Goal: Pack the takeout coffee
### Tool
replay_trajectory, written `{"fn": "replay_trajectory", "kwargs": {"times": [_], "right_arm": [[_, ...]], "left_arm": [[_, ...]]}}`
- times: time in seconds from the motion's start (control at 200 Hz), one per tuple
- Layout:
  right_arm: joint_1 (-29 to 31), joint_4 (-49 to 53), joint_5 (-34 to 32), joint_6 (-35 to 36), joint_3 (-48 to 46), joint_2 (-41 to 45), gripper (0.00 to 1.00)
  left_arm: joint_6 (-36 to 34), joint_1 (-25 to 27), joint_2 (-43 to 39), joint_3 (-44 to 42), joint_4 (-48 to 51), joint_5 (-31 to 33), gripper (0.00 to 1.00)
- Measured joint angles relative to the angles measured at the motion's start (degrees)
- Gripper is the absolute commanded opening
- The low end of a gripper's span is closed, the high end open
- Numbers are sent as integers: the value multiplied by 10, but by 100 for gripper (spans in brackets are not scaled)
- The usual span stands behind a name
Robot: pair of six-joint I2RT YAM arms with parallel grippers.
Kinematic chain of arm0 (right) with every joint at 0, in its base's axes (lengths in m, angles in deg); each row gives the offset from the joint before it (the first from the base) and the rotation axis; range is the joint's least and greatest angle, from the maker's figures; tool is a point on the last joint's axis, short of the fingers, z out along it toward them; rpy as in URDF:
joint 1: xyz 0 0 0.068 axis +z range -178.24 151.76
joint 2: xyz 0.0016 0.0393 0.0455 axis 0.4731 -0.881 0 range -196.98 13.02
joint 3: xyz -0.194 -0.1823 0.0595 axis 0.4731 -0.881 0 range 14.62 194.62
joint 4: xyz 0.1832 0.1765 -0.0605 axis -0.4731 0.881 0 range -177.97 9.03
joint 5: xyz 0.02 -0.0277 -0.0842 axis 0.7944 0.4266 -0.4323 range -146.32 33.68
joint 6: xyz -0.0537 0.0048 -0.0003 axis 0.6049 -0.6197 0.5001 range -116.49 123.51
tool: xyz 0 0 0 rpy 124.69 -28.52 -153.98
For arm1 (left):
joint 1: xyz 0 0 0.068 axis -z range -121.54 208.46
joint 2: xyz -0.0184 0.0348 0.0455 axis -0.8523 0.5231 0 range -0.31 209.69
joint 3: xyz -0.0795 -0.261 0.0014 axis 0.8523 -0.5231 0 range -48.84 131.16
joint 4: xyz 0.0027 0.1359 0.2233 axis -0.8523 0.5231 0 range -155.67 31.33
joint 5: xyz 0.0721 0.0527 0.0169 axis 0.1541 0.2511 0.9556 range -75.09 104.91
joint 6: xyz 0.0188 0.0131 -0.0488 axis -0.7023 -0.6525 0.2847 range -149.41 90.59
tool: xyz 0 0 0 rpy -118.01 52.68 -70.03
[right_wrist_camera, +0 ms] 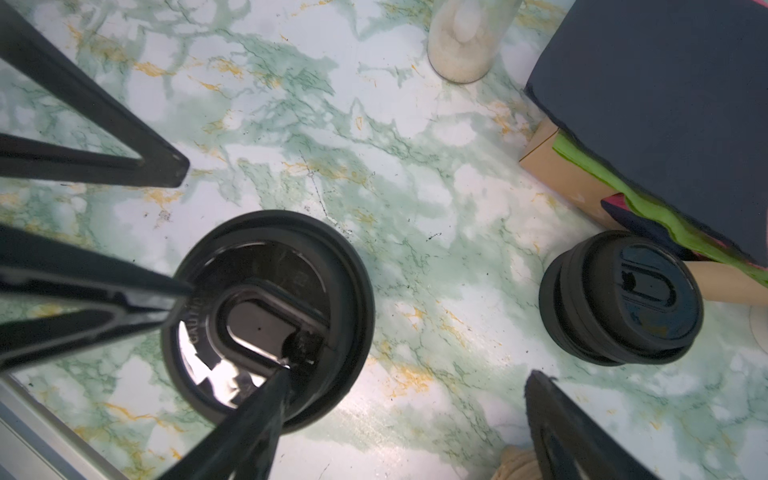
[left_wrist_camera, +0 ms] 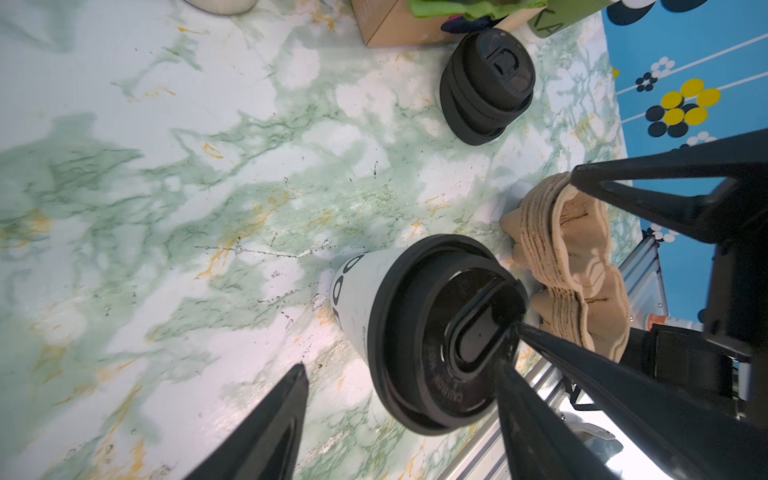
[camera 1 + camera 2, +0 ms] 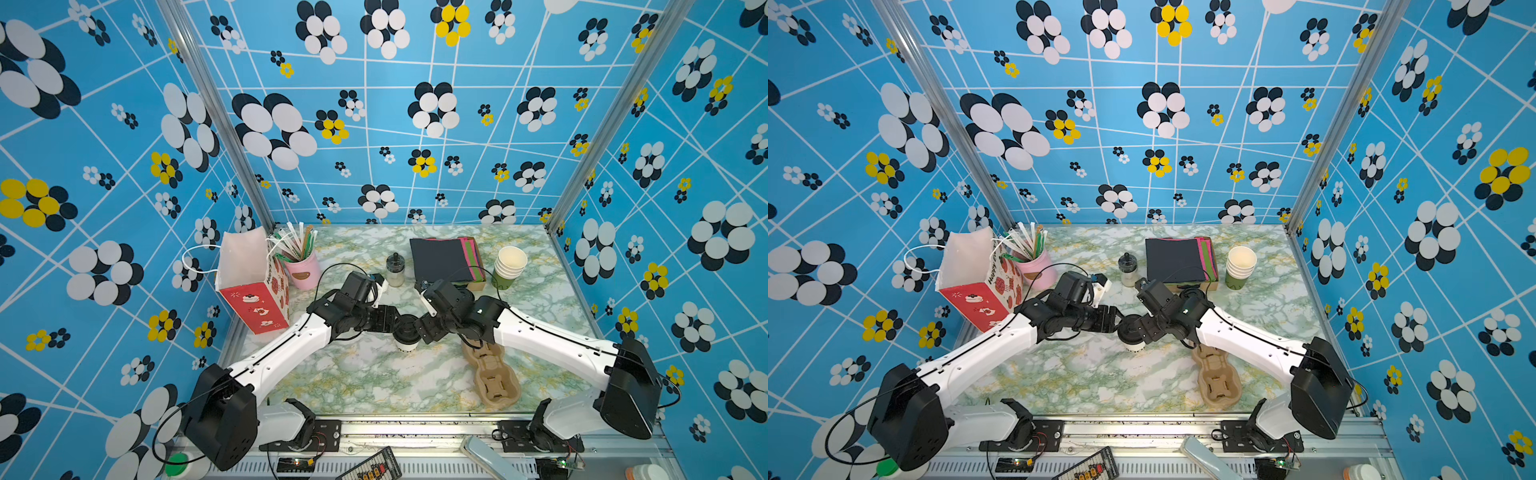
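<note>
The takeout coffee (image 3: 405, 334) (image 3: 1131, 334) is a white paper cup with a black sip lid, standing upright mid-table between both arms. My left gripper (image 3: 395, 323) (image 2: 403, 368) is open above it; one of its fingertips (image 2: 508, 365) is at the lid's (image 2: 415, 332) sip flap and the other hangs over bare table. My right gripper (image 3: 417, 326) (image 1: 409, 374) comes from the opposite side, also open; one fingertip (image 1: 282, 376) rests at the lid (image 1: 266, 316) and the other is far off toward the lid stack. Neither gripper clamps the cup.
A red paper bag (image 3: 249, 286) stands open at the back left beside a pink cup of straws (image 3: 301, 268). A shaker (image 3: 395, 268), napkins on a box (image 3: 444, 257) and stacked paper cups (image 3: 509, 266) line the back. Black lids (image 1: 619, 299) and cardboard carriers (image 3: 492, 374) sit right of the cup.
</note>
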Motion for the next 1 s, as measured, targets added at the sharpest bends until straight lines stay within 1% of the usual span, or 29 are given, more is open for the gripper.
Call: {"fn": "replay_trajectory", "kwargs": {"times": [0.15,0.285,0.34,0.43,0.54,0.595,0.615,0.655,0.79,0.999], "right_arm": [[0,0,12,-4,0,3,91],[-8,0,25,-18,0,22,89],[-15,0,31,-29,0,32,84],[-27,0,40,-49,0,49,72],[-45,-2,59,-75,0,64,59],[-53,-3,71,-91,0,67,53],[-55,-3,76,-92,0,67,52],[-59,-5,83,-103,-2,66,47],[-61,-10,105,-130,-9,57,41],[-62,-21,128,-160,-26,37,36]], "left_arm": [[18,-19,-46,-17,-18,-14,62],[30,-26,-56,-42,-30,-27,56],[34,-27,-56,-54,-35,-33,54],[39,-27,-52,-67,-41,-41,50],[45,-30,-36,-69,-50,-52,45],[47,-32,-28,-69,-56,-54,44],[47,-32,-25,-69,-58,-54,40],[49,-33,-21,-69,-60,-56,37],[51,-33,-14,-74,-72,-61,31],[51,-33,-9,-81,-73,-62,27]]}}
